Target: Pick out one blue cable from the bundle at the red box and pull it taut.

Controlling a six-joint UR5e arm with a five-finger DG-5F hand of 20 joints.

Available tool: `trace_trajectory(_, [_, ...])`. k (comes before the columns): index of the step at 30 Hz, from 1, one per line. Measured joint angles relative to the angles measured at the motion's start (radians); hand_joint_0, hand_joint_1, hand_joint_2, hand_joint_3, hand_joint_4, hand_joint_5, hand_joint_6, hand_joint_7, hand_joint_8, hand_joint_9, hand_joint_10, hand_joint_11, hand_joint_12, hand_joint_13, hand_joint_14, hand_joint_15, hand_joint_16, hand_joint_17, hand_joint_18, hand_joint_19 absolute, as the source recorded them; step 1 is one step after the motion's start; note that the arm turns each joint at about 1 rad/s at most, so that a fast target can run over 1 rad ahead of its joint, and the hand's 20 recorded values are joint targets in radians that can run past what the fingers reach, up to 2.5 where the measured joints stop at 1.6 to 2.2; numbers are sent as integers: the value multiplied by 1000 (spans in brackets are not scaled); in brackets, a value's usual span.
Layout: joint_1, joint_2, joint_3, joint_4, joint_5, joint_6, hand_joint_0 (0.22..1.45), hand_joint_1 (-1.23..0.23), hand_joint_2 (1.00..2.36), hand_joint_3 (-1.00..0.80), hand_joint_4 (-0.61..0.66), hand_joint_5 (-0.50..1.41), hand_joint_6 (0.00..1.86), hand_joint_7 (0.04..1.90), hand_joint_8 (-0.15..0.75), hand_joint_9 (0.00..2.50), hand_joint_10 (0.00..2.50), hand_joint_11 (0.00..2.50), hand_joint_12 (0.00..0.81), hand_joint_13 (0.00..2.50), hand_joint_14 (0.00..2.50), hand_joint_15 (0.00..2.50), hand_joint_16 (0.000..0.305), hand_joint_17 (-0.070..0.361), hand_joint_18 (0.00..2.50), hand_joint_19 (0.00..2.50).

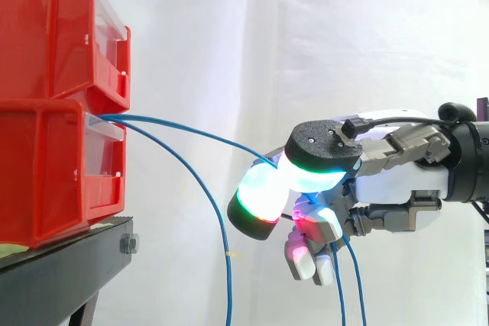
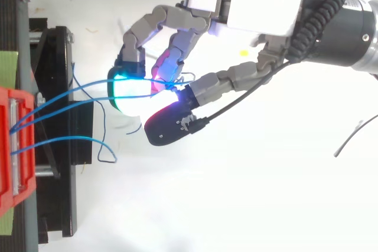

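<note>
- The robot's hand (image 1: 397, 181) is closed in a pinch. Its glowing fingertip pads (image 1: 263, 196) curl together and squeeze a thin blue cable (image 1: 191, 132) between them.
- From the pinch, the thin blue cable runs out past the fingertips and straight away from the hand. It ends at the front of the lower red plastic box (image 1: 46, 173) and climbs a little on the way.
- So the cable's long line points from the hand to the box. We think the pull must go the other way, back along the wrist.
- The cable looks almost straight but has a soft bend, so we judge it is not quite tight yet.
- Other loose blue cables (image 1: 226, 265) come out of the same box. One droops down in front of and below the fingertips.
- In the top view, we cannot tell if a second cable also lies across the pads. If it does, it may get dragged along too.
- The box sits under an upper red plastic box (image 1: 46, 28) on a black metal stand (image 1: 69, 253), well in front of the fingertips.
- Behind the wrist we see open room and a plain white curtain (image 1: 344, 36), so nothing seems to block a pull back.
</note>
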Motion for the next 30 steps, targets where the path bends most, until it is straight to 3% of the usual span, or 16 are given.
trace_trajectory(4, [0,0,0,0,-1,-1,643,-709,1000,-500,163,-172,919,840,355,1226,26,957,418,981,20,559,56,126,908,669])
trace_trajectory(7, [0,0,1,0,-2,0,580,-524,1000,-500,152,-162,901,863,351,1264,23,944,423,1013,22,562,57,128,926,681])
trace_trajectory(11, [0,0,1,0,-3,-1,618,-429,1000,-500,124,-151,884,895,349,1301,26,918,421,1039,20,571,57,127,936,702])
trace_trajectory(17, [2,1,1,1,-4,-3,602,-528,1016,-260,132,-147,875,953,360,1295,26,929,431,1035,22,577,58,131,943,712])
trace_trajectory(20, [3,0,1,2,-4,-3,600,-612,1016,-176,150,-152,890,935,377,1277,25,940,455,1042,21,568,64,143,980,686])
trace_trajectory(21, [2,1,1,2,-3,-3,606,-698,1018,-121,166,-162,903,926,376,1242,24,935,454,1026,19,568,65,145,977,676])
trace_trajectory(30, [3,1,8,2,-1,-3,673,-827,1019,-218,68,-182,925,883,344,1165,25,986,420,951,21,568,57,129,874,669])
